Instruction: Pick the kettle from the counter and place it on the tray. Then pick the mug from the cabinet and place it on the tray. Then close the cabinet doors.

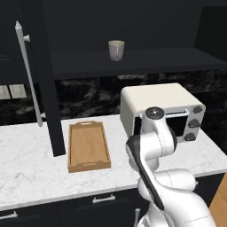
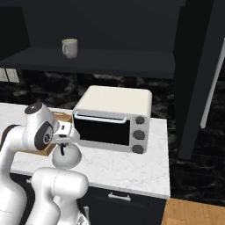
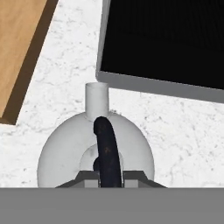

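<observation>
In the hand view I look straight down on the silver-grey kettle (image 3: 65,153), spout toward the oven. Its black arched handle (image 3: 106,144) runs between my fingertips, and my gripper (image 3: 106,176) is shut on it. From the right base view the kettle (image 2: 67,159) hangs under the gripper (image 2: 63,145) at the counter's (image 2: 123,171) front, left of the oven; whether it touches the marble is unclear. The wooden tray (image 1: 87,166) lies empty to the left, its corner (image 3: 22,43) close by. The pale mug (image 1: 116,50) (image 2: 69,48) stands on the open cabinet's shelf (image 1: 155,60).
A white toaster oven (image 1: 162,108) (image 2: 114,118) stands right beside the kettle, its dark door (image 3: 166,39) close ahead. Both black cabinet doors hang open: the left door (image 1: 46,88) just left of the tray, the right door (image 2: 195,79) beyond the oven.
</observation>
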Motion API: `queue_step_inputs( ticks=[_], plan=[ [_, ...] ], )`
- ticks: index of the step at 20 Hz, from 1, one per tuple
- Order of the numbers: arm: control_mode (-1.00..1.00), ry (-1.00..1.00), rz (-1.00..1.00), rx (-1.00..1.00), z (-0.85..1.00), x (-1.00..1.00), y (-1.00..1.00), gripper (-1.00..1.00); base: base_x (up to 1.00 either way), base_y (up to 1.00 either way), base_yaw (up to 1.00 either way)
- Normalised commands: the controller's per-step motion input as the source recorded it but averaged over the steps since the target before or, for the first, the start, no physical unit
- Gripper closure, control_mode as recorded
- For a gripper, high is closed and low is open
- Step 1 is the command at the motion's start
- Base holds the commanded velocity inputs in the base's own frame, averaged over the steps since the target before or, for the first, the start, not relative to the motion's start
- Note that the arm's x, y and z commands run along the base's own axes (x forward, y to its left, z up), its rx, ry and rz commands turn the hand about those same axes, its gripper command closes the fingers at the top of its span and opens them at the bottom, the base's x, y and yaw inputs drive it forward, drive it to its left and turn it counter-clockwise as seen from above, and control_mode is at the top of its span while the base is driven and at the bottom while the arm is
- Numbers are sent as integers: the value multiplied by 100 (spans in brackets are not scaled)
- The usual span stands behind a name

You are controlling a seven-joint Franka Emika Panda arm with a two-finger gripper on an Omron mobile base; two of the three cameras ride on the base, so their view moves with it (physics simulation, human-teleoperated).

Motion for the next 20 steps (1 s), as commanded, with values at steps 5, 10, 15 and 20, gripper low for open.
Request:
queue_step_inputs(
  ticks=[5,10,15,20],
  plan=[
    [-100,0,0,-4,13,-10,58,100,0,0,0],
    [-100,0,0,0,16,-13,44,100,0,0,0],
    [-100,0,4,0,21,-13,37,100,0,0,0],
    [-100,-5,2,0,10,6,55,100,0,0,0]
  ],
)
